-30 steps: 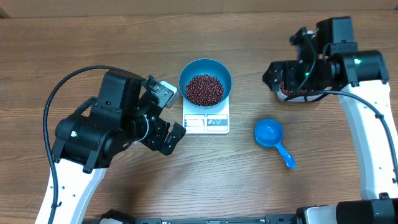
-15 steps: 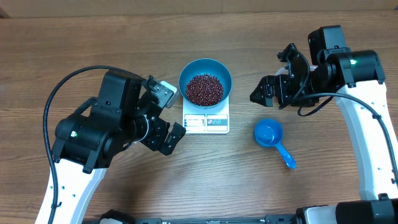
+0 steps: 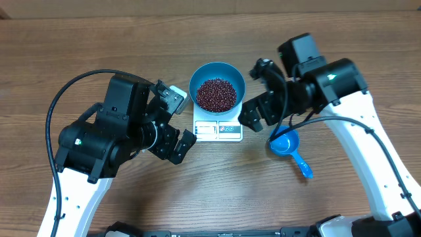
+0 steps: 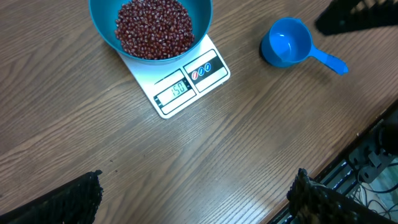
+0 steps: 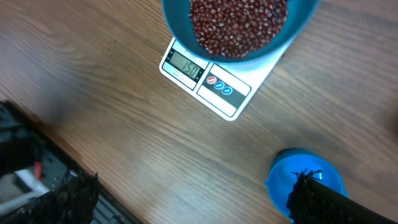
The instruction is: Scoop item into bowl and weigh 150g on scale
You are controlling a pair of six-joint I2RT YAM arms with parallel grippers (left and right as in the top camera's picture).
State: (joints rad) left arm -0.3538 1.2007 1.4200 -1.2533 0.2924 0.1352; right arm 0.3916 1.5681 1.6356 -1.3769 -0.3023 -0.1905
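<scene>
Both left end effector (image 3: 179, 120) and right end effector (image 3: 256, 91) are spread wide, nothing gripped. Beans (image 3: 216, 94) are heaped in the bowl (image 3: 218, 67), which is sat on the scale (image 3: 218, 130).

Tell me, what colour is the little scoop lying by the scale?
The scoop is bright blue, like the bowl; the left wrist view shows it best.

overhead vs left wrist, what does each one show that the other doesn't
Only overhead: the whole left arm and right arm. Only left wrist: its own open fingers at the bottom edge, and the scale display readable, showing 150. Both: beans in the bowl sitting on the scale, and the scoop lying on the table beside it.
</scene>
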